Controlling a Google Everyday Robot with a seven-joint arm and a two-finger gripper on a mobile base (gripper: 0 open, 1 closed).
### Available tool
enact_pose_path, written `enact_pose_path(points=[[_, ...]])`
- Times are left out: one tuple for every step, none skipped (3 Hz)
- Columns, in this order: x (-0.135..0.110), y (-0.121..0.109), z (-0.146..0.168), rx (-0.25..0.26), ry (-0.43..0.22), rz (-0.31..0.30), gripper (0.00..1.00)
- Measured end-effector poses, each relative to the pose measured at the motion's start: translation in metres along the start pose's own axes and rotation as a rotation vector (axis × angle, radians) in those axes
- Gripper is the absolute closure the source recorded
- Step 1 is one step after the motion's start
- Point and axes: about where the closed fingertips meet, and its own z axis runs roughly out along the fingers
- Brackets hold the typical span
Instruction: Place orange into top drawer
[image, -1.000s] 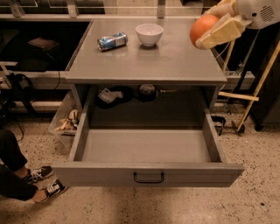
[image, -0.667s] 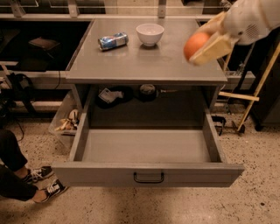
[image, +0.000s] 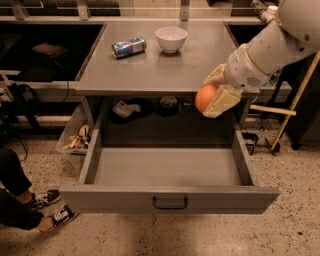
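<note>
Gripper status: the cream-coloured two-finger gripper (image: 210, 97) is clenched on a smooth round orange (image: 202, 98). One finger sits on one side of the fruit and one on the other, so the ball cannot roll out of the grasp. The gripper hangs in the air just off the front right corner of the flat grey metal cabinet top (image: 150, 70), over the right rear part of the open drawer and well clear of its floor. The white jointed arm (image: 270, 50) reaches in from the upper right, which keeps its bulk to the side of the drawer opening.

The wide shallow grey metal top drawer (image: 165, 170) is pulled well out, leaving its flat floor exposed to a descent from above. Its small black handle (image: 170, 203) is centred on the front panel.

Judged from this position, the orange is over the drawer but not yet placed. The next move appears to call for lowering close to the floor before release, since a round fruit rolls; the drawer walls should then contain it.

A white ceramic bowl (image: 171, 39) and a blue-silver can (image: 129, 47), lying on its side, rest at the rear of the cabinet top, well apart from the gripper. A pair of black-and-white shoes (image: 50, 212) stands near the drawer's left front corner.
</note>
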Motion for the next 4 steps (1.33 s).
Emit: enact_pose_path(points=[[0.0, 0.0, 0.0, 0.0, 0.0, 0.0, 1.0], [0.014, 0.009, 0.028, -0.048, -0.018, 0.028, 1.0], [0.045, 0.036, 0.083, -0.148, -0.053, 0.074, 1.0], [0.065, 0.061, 0.134, -0.226, -0.113, 0.108, 1.0]])
